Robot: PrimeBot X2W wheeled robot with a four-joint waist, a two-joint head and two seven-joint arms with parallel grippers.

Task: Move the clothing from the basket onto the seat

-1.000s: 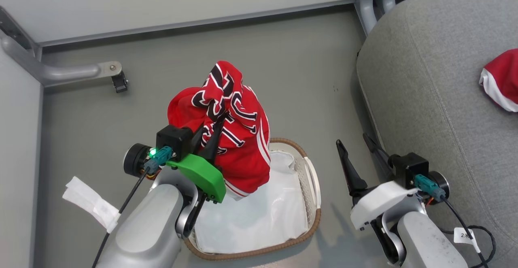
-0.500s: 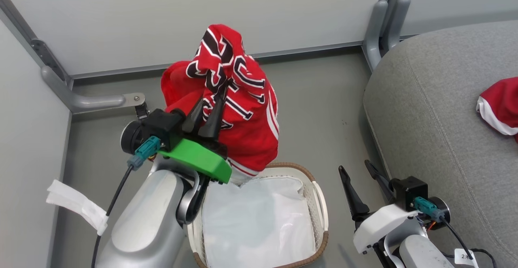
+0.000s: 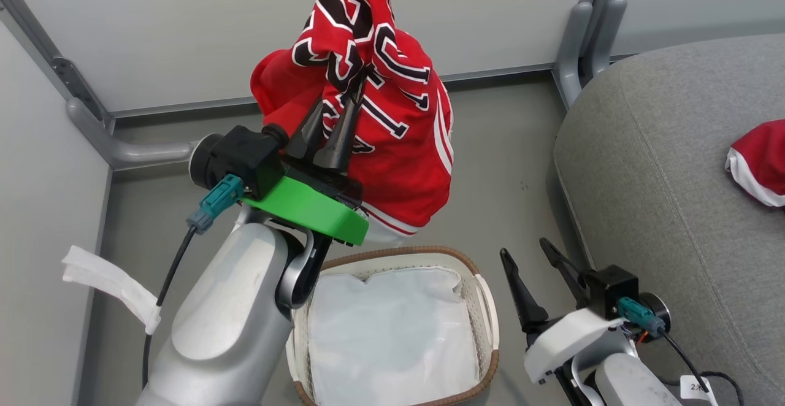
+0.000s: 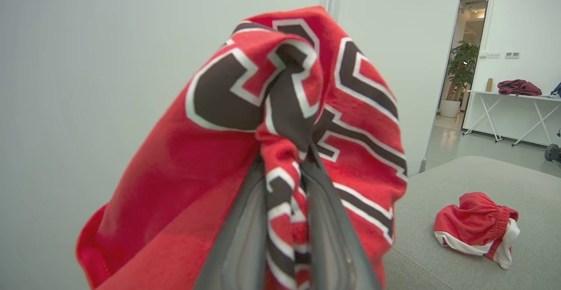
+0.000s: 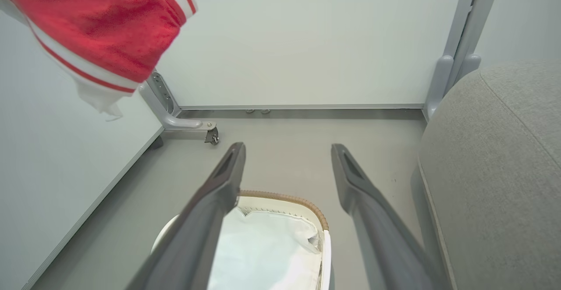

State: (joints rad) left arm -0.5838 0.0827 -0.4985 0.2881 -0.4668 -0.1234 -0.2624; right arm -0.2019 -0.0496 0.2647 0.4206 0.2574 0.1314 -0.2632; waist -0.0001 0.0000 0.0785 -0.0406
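Two fingers, my left claw [image 3: 342, 93]: pinching a fold of the jersey [image 3: 405, 148].
Jersey: red knit, black white-edged letters; draped past my fingertips, higher than half a second ago.
Basket [image 3: 429, 252]: oval perforated cream plastic, woven brown rim, white liner [image 3: 392, 332]; below the hem.
My right claw [image 3: 524, 248]: spread, empty.
Seat [image 3: 662, 210]: grey fabric, rounded, stitched.
Shorts [image 3: 757, 154]: crumpled on it.

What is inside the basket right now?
A white liner cloth lines the basket, with no red garment on it. Anything beneath the liner is covered, and the left arm hides its left edge.
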